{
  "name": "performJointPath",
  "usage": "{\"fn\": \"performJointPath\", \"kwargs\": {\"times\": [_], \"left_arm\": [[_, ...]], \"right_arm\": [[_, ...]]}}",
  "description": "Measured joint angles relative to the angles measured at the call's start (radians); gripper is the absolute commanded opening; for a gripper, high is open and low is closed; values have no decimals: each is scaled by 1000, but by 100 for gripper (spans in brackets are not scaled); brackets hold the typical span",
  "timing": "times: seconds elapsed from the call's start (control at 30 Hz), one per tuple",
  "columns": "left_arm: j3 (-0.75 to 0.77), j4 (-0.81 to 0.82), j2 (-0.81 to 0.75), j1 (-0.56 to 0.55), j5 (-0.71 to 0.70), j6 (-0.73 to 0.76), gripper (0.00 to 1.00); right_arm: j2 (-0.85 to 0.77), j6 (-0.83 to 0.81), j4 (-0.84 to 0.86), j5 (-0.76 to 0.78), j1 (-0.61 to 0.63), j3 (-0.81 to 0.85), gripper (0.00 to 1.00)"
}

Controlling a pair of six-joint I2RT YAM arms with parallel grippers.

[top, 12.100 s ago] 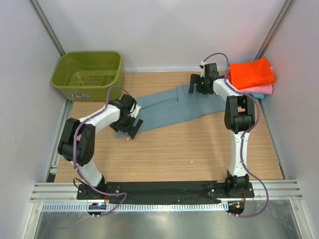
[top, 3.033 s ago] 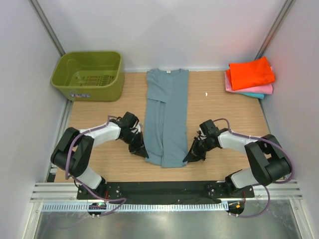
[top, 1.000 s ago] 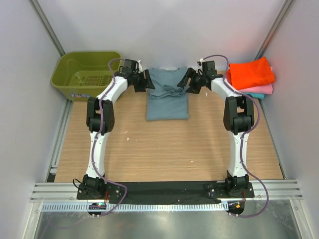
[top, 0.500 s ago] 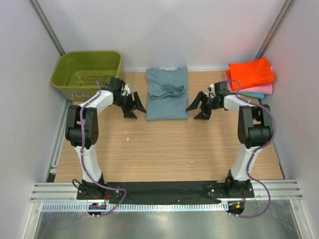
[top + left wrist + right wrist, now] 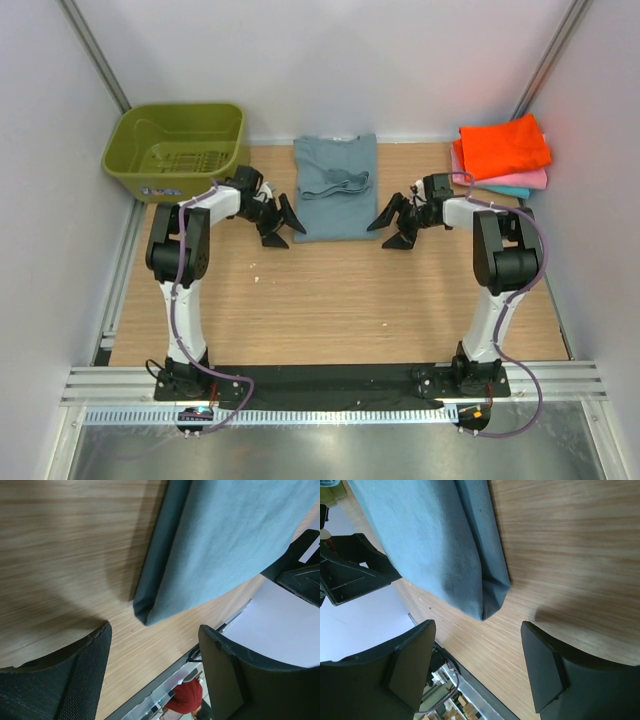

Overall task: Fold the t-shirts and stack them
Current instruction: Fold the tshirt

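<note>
Your left tool [image 5: 280, 226] and right tool [image 5: 391, 229] hang low over the desk [image 5: 340, 300], one at each near corner of the folded blue shirt [image 5: 337, 190]. Both are spread wide and hold nothing. In each wrist view a cloth corner lies just ahead of the open fingers [image 5: 85, 680], untouched. The placing looks set for a two-sided pickup of the blue shirt; in the stack at far right, the orange shirt [image 5: 505, 145] tops the pink [image 5: 525, 180] and teal [image 5: 503, 190] ones. The basket [image 5: 178, 150] stands far left.

Matt blue-grey cloth t-shirt [image 5: 336, 190] lies on a smooth, grained wooden table [image 5: 350, 300]; the olive basket [image 5: 205, 182] is slightly glossy plastic.
</note>
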Motion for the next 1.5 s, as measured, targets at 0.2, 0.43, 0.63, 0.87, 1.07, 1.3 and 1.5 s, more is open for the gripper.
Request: {"fn": "performJointPath", "kwargs": {"times": [0.2,0.43,0.63,0.87,1.07,1.3,1.5], "left_arm": [[34,29,30,-39,-3,-20,61],[34,38,42,-48,-14,-19,43],[34,44,48,-50,-42,-19,20],[35,54,46,-61,-49,-14,0],[24,46,-64,-81,-30,-9,0],[-5,29,-346,-141,-11,37,0],[-35,-5,-467,-200,-12,89,0]], "right_arm": [[37,27,36,-14,12,10,73],[76,55,84,-32,26,34,58],[98,60,98,-27,29,37,24],[82,56,105,-25,23,14,13],[-113,52,51,-16,18,-28,11],[-346,48,-31,-32,15,-52,11],[-437,31,-103,-36,15,-115,11]]}}
